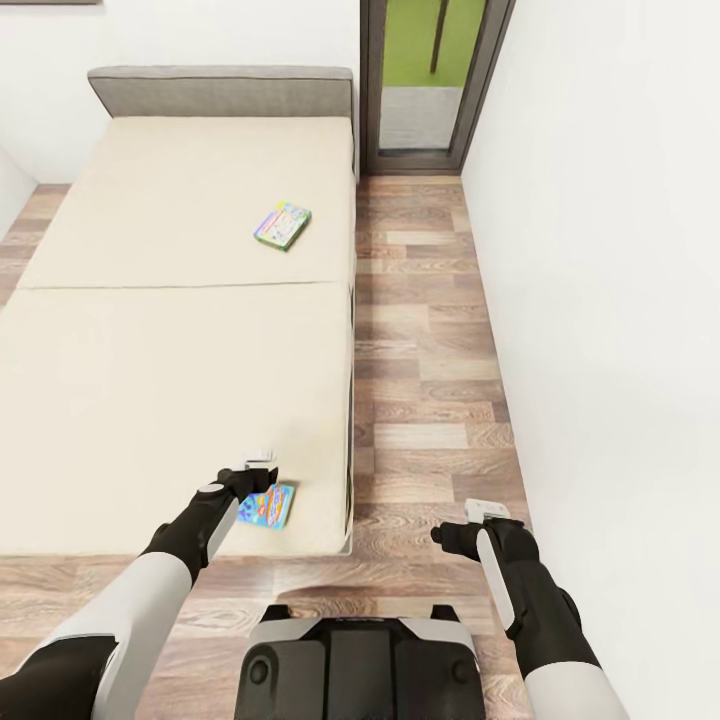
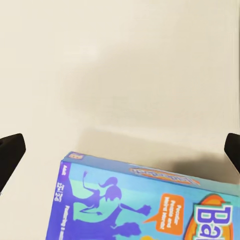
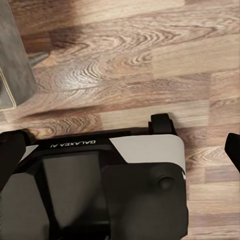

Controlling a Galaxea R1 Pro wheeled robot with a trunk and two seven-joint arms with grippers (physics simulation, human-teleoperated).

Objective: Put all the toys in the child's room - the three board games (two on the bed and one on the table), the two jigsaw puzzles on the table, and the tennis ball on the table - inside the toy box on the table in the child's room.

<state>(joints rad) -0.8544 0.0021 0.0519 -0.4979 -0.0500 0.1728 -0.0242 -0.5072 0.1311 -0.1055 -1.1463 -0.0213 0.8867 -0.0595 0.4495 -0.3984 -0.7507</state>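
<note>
Two board games lie on the bed [image 1: 150, 380]. The mostly blue one [image 1: 268, 505] sits near the mattress's near right corner, and a green and white one [image 1: 283, 225] lies farther back towards the headboard. My left gripper [image 1: 258, 474] hovers just above the blue game's far edge. In the left wrist view the blue cover [image 2: 145, 205] lies below the open left gripper [image 2: 120, 150], whose fingertips [image 2: 10, 155] stand wide apart and touch nothing. My right gripper [image 1: 480, 520] hangs open and empty over the floor. The table, toy box, jigsaw puzzles and tennis ball are out of view.
A strip of wood-plank floor [image 1: 430, 340] runs between the bed's right side and a white wall [image 1: 610, 300], ending at a dark-framed window [image 1: 430, 90]. My own base [image 3: 100, 185] is under the right gripper [image 3: 120, 150], beside the grey bed frame corner [image 3: 15, 65].
</note>
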